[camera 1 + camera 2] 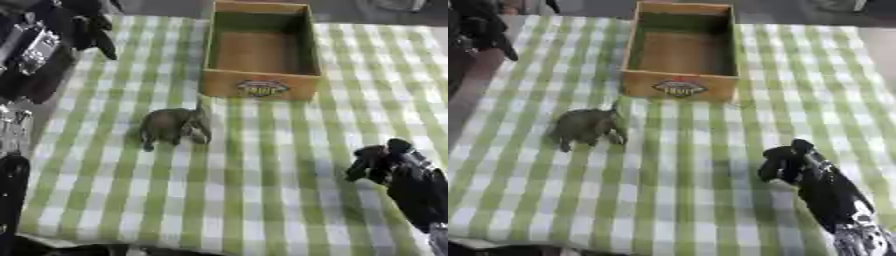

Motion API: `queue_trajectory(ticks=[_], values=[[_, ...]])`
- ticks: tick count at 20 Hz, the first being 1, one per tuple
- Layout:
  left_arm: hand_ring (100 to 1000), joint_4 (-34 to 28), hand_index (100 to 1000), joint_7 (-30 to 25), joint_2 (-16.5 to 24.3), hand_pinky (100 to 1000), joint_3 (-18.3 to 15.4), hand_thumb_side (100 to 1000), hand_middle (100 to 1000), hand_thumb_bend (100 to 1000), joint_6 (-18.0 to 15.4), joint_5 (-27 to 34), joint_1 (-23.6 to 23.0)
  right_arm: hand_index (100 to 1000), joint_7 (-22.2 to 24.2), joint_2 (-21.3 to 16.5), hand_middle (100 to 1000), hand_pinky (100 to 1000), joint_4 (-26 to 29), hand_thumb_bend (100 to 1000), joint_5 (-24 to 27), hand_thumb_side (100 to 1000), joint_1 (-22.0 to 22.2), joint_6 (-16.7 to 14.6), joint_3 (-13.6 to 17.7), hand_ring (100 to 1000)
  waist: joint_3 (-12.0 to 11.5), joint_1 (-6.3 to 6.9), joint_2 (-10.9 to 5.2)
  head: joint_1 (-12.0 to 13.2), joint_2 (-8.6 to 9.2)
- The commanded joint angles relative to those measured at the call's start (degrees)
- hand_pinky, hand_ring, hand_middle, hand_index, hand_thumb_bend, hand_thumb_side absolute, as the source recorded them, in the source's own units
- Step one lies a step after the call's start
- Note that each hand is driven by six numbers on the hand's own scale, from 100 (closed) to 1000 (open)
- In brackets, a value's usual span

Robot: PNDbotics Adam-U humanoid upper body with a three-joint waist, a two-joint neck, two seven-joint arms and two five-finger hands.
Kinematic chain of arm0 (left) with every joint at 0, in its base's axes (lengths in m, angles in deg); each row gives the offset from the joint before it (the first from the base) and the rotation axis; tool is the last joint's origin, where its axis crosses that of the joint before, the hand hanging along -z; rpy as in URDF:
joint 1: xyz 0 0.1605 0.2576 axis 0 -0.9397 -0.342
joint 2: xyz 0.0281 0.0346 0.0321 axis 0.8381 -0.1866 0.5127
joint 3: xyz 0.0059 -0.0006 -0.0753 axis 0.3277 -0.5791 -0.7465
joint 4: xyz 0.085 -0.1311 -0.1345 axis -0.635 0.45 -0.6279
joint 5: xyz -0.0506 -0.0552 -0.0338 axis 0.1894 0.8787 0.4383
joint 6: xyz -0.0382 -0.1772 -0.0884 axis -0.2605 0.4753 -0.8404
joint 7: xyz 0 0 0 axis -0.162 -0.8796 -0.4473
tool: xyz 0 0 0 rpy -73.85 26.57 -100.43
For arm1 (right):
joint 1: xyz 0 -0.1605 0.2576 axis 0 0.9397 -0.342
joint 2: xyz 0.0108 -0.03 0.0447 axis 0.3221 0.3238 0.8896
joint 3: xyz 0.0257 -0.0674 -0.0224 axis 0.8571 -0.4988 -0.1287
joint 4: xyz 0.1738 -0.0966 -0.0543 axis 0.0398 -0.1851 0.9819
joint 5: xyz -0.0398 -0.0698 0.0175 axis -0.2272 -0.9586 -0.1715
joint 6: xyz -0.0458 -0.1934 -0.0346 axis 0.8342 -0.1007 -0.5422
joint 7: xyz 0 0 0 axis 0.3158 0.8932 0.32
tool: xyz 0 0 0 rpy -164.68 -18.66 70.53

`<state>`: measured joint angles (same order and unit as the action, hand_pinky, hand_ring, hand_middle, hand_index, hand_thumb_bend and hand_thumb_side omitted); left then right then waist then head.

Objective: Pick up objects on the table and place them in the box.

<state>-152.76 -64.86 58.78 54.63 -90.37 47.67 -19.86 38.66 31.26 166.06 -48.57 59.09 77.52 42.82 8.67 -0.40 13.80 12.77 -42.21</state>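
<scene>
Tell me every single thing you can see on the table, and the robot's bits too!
Box: one, tan cardboard with a colourful label on its near wall, open top, nothing visible inside, far middle of the table.
Toy elephant: one, grey-brown, standing on the cloth in front of the box, a little to the left.
Tablecloth: one, green and white checks, covering the table.
Left hand: one, black, top left corner, fingers pointing sideways, holding nothing.
Right hand: one, black, lower right, fingers curled, holding nothing.

Unreadable label on box
</scene>
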Motion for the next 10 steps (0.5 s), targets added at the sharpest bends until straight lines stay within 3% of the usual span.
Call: queue_trajectory(ticks=[1,10], values=[[541,-1.1,758,-0.2,1.2,534,-0.2,564,593,100,0.0,0.4,0.4,697,-0.1,-0.7,537,618,1.0,100,-0.2,1000,-0.5,0.0,0.4,611,0.0,0.11,-0.89,0.1,0.36],[541,-1.1,758,-0.3,1.3,534,-0.1,562,593,100,-0.1,0.3,0.4,697,0.0,-0.7,537,617,1.0,100,-0.3,1000,-0.5,-0.1,0.4,611,0.0,0.11,-0.83,0.1,0.23]])
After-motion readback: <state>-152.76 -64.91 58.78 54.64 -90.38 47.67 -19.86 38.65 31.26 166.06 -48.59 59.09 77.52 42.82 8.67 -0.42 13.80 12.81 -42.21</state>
